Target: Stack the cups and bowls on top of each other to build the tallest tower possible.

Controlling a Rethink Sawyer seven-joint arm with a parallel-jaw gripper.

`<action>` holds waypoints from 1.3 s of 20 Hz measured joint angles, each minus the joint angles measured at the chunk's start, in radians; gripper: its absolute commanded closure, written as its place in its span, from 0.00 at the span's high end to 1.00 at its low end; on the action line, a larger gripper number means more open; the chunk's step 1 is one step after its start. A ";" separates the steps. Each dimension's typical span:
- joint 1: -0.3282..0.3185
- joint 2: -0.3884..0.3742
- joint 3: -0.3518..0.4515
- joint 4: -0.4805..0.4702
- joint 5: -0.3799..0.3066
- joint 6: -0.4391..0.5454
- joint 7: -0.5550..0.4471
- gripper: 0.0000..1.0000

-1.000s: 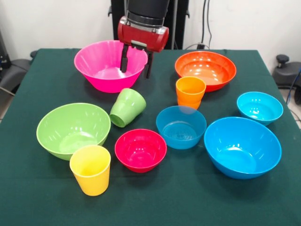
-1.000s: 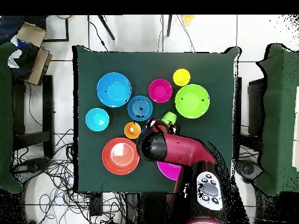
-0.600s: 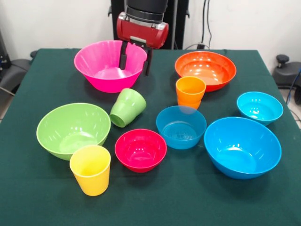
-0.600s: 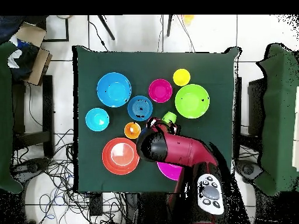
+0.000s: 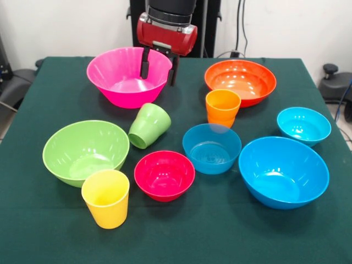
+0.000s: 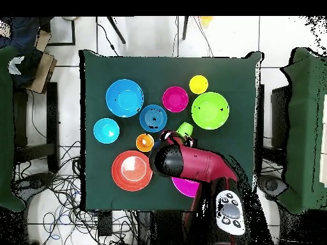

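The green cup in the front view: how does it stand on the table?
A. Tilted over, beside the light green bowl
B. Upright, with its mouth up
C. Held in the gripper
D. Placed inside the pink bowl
A: the green cup is tilted over with its base facing down toward the camera, just right of the light green bowl; the gripper is open and empty.

Seen from directly above, a green worktop [image 6: 243, 83] carries a spread of coloured bowls and cups. A big blue bowl [image 6: 124, 97] sits beside a mid blue bowl [image 6: 153, 118], a red bowl [image 6: 175, 99], a yellow cup [image 6: 198, 84] and a green bowl [image 6: 210, 110]. A small cyan bowl [image 6: 106, 130], an orange cup [image 6: 145, 142] and an orange bowl [image 6: 131, 170] lie nearer the robot. The red arm [image 6: 195, 164] covers most of a pink bowl [image 6: 185, 187] and part of a green cup [image 6: 185, 129].
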 measured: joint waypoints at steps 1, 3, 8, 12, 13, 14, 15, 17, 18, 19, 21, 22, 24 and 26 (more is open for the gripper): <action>0.000 0.000 0.000 0.000 0.000 0.002 0.000 1.00; 0.000 0.000 0.000 0.000 0.000 0.006 0.000 1.00; 0.000 0.001 0.000 0.000 0.000 0.012 0.000 1.00; 0.000 0.001 0.000 0.000 0.000 0.012 0.000 1.00; 0.000 0.001 0.000 0.000 0.000 0.012 0.000 1.00; 0.000 0.001 0.000 0.000 0.000 0.012 0.000 1.00; 0.000 0.000 -0.001 0.000 0.000 0.012 0.000 1.00; 0.001 -0.004 -0.002 0.004 0.000 0.012 0.000 1.00; 0.001 -0.008 -0.003 0.009 0.000 0.012 0.000 1.00; 0.001 -0.012 -0.004 0.014 0.000 0.012 0.000 1.00; 0.002 -0.029 -0.007 0.032 0.000 0.012 0.000 1.00; 0.002 -0.036 -0.009 0.040 0.000 0.012 0.000 1.00; 0.002 -0.066 -0.019 0.070 0.000 0.014 0.000 1.00; 0.000 -0.083 -0.021 0.085 0.000 0.019 0.000 1.00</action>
